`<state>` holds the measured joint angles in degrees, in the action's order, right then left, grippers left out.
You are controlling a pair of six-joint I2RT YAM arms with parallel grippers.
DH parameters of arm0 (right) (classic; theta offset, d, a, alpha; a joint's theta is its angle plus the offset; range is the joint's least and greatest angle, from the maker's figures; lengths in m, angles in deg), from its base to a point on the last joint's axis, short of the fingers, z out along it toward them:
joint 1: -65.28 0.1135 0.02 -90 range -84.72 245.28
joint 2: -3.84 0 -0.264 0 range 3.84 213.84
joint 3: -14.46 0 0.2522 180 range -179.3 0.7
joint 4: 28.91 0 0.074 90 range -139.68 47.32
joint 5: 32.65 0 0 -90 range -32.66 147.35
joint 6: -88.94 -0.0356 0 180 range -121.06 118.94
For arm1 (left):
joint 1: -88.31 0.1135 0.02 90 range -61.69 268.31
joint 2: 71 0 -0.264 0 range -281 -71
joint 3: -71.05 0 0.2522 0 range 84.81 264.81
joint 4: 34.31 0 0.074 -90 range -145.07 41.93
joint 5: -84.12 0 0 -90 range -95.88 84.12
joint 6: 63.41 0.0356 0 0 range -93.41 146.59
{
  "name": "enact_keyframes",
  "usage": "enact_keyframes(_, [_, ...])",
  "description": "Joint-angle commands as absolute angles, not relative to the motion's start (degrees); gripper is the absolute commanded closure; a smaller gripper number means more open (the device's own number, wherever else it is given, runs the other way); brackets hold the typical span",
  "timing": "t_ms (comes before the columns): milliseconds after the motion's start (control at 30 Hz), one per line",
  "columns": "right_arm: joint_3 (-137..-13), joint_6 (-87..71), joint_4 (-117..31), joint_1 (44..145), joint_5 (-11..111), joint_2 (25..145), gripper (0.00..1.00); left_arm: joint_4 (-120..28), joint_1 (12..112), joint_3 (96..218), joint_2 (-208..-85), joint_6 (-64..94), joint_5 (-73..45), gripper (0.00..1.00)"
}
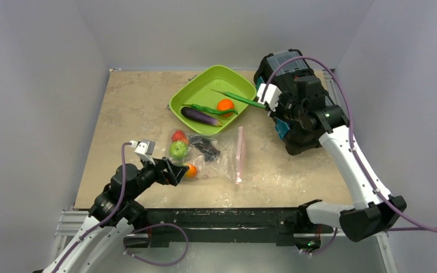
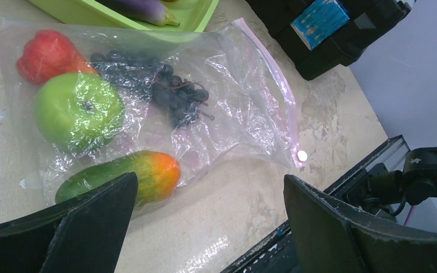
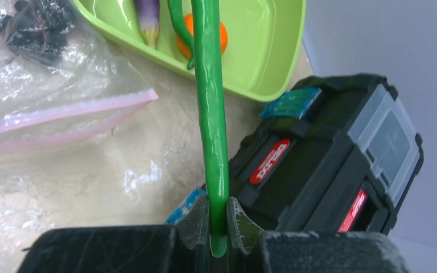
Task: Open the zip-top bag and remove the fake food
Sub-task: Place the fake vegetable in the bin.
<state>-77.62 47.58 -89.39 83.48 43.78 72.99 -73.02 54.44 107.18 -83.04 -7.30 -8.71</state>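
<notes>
I've got the right gripper [image 3: 218, 219] pinched tight on one end of the pod [image 3: 211, 114], with the long part sticking out over the tray [image 1: 222, 79]. I read that as a drop-off: the pod goes in beside the eggplant [image 1: 200, 116] and the orange [image 1: 225, 105] lying there. The left gripper [image 2: 209, 182] is spread wide with nothing between its fingers, well above the bag [image 2: 233, 102]'s closed end, on the orange-green fruit's side. My guess is it's set to pin or lift that end so the rest slides toward the mouth. The bag lies flat mid-worktop, on the near side of the tray, with the zip strip [image 1: 240, 153] on its right side. From the right wrist the pink lips look parted, so I'd call it open. Inside are the strawberry [image 1: 178, 135], green apple [image 1: 177, 149], grapes [image 1: 206, 147] and that orange-green fruit, so roughly half is out. A black case [image 1: 287, 62] sits at the far right corner near the tray; I can't tell if they touch. The worktop [image 1: 131, 114] is beige, stone-look, with glossy patches. Plain pale walls [image 1: 205, 28] box it in on three sides.
</notes>
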Motion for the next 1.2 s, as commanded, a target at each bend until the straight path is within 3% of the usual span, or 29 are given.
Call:
enact_keyframes(0, [-81.47,49.21,-83.55,86.82,45.20,77.20,1.00,-72.03,54.48,109.18,-83.69,-7.59,-9.55,0.00])
enact_keyframes(400, [-92.40,51.13,-79.90,91.22,50.68,94.80,1.00,-74.33,54.54,110.10,-83.48,-6.59,-7.72,0.00])
enact_keyframes(1167, [-106.91,48.86,-77.48,92.22,52.86,114.66,1.00,-76.32,54.51,110.30,-82.53,-5.89,-6.08,0.00])
